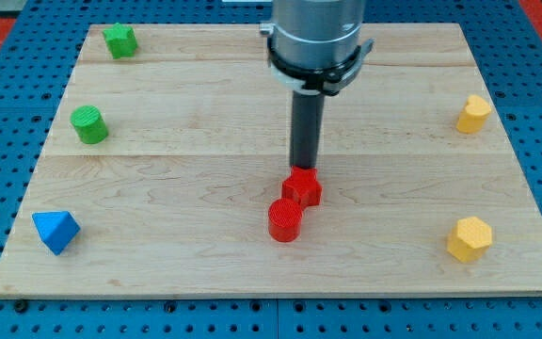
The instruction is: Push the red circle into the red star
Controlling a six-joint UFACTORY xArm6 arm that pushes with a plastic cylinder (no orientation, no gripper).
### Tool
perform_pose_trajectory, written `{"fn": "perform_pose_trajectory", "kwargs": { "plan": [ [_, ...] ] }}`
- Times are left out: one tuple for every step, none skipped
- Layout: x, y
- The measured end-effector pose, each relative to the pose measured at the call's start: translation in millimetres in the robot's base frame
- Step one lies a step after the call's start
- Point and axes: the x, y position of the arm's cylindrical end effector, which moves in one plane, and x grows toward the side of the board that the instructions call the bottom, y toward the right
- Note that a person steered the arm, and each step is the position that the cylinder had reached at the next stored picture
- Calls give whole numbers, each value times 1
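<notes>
The red circle (pixel 285 220) sits just below the middle of the wooden board, touching the red star (pixel 302 186) at its upper right. My tip (pixel 304 168) comes down from the view's top and stands right at the star's top edge, on the side away from the circle. The rod's lower end meets the star's top, so I cannot tell if it touches.
A green star-like block (pixel 119 40) lies at top left, a green circle (pixel 89 124) at left, a blue triangle (pixel 55 231) at bottom left. A yellow block (pixel 472 114) lies at right, a yellow hexagon (pixel 469 238) at bottom right. The wooden board (pixel 158 264) rests on blue pegboard.
</notes>
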Motion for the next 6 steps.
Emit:
{"fn": "perform_pose_trajectory", "kwargs": {
  "plan": [
    [0, -22],
    [-7, -4],
    [-7, 39],
    [45, 59],
    [152, 37],
    [134, -14]
  ]
}}
